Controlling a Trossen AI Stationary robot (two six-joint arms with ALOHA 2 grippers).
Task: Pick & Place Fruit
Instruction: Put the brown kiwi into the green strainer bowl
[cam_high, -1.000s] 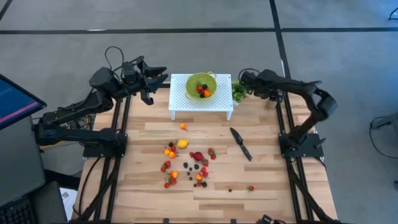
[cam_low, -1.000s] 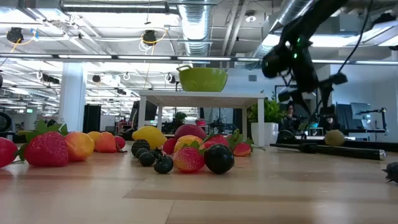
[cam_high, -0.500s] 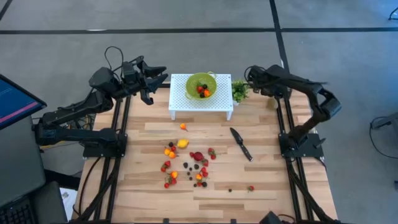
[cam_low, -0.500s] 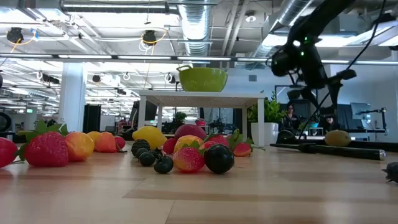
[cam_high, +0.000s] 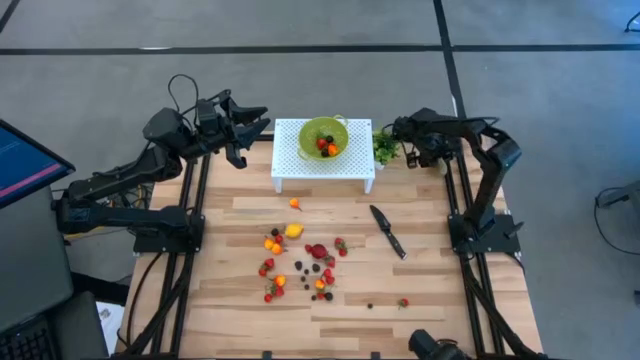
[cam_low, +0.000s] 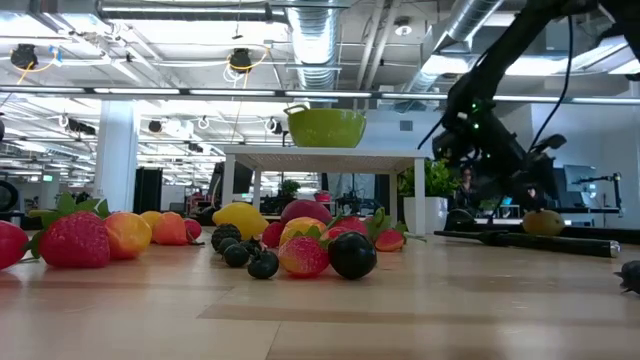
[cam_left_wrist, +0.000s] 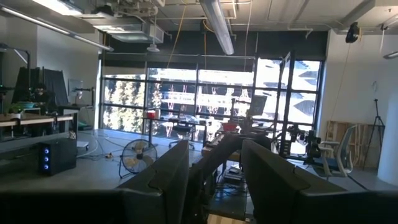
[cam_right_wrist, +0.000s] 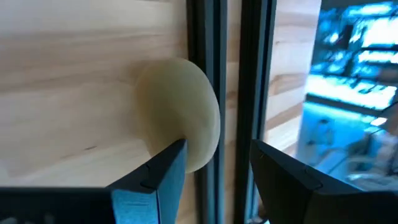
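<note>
- my right gripper (cam_high: 437, 158) hangs low at the far right corner of the wooden table (cam_high: 430, 290), just right of the small potted plant (cam_high: 384, 148) that stands beside the white stand (cam_high: 300, 165).
- its fingers (cam_right_wrist: 155, 177) stand apart, holding nothing; a pale brown-green fruit (cam_right_wrist: 183, 118) lies on the wood just ahead of them, against the dark edge rail.
- my left gripper (cam_high: 255, 122) waits raised off the stand's left end, jaws apart and empty, looking out into the room.
- the green bowl (cam_high: 323, 135) sits on top of the stand with a few red and orange fruits inside.
- most of the small fruits (cam_high: 300, 255) lie scattered on the table in front of the stand.
- the black knife (cam_high: 388, 231) lies right of that scatter, in front of the stand's right end.
</note>
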